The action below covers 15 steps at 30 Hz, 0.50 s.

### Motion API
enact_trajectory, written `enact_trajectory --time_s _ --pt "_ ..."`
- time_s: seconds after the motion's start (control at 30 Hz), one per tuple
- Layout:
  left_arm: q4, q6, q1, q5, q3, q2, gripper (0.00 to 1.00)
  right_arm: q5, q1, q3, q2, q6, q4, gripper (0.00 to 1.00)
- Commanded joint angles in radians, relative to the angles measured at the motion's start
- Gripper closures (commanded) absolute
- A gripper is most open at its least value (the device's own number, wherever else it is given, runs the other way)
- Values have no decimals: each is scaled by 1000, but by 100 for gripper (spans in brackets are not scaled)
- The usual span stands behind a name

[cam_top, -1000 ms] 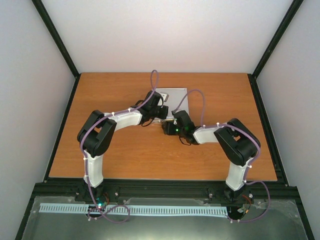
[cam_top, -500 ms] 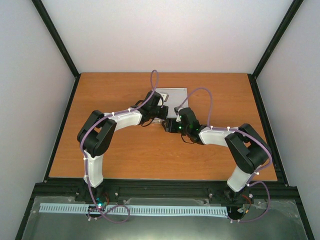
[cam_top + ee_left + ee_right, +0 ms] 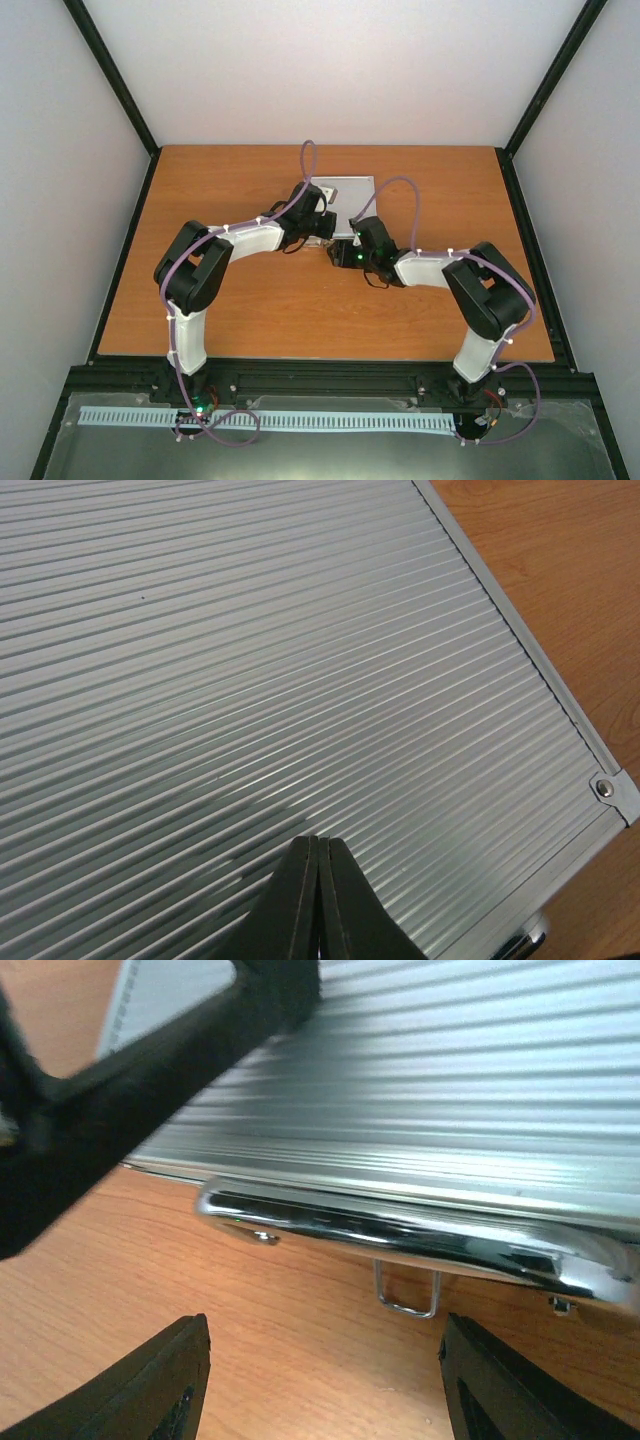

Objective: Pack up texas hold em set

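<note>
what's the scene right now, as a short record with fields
case: silver, shut, lying flat on the table
lid: ribbed, facing up
left hand: shut, tips over the lid near its front corner
right hand: open, low over the table, facing the case's front edge
front edge: chrome bar, small wire loop below it

Case and table: materials and finish.
The case is ribbed silver metal with a soft sheen; its handle is mirror-bright chrome; the table is smooth, orange-brown wood grain.
</note>
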Motion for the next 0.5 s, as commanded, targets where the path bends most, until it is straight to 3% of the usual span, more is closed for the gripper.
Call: enact_trajectory --time_s 0.0,0.47 --pt "-298 19 -11 -10 -83 91 99 32 -5 31 60 -25 -7 35" --pt "-310 25 -10 -17 -81 91 99 -1 -5 67 134 -49 19 36"
